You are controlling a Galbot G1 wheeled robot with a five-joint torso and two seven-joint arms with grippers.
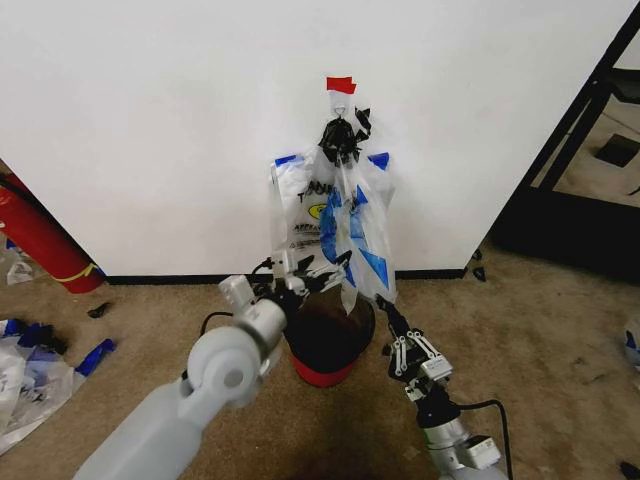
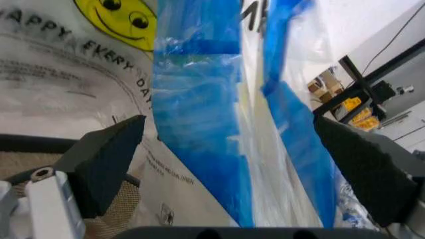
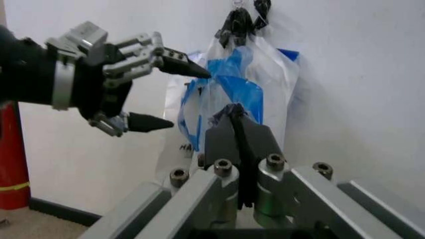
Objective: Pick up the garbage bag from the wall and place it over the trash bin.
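The left gripper has its jaws spread wide apart, with the lower part of the garbage bag lying in the gap between them; its two dark pads stand to either side of the blue folds without pressing on them. From the right wrist view the same gripper reaches in at the bag's side, one fingertip up against the blue trim and the other lower and clear of it.

The right gripper sits lower and to the right, near the bag's bottom corner. Its jaws are closed together, the two black pads meeting along a thin seam, with the bag's plastic caught between them.

The bag hangs from a hook on the wall under a strip of red tape, with a knotted black bundle at its top and its lower part drawn out towards the right gripper. The yellow smiley face and black lettering face outward.

Directly under the bag, on the brown carpet, stands the trash bin with its red base. A red cylinder with a yellow band leans by the wall to the left.
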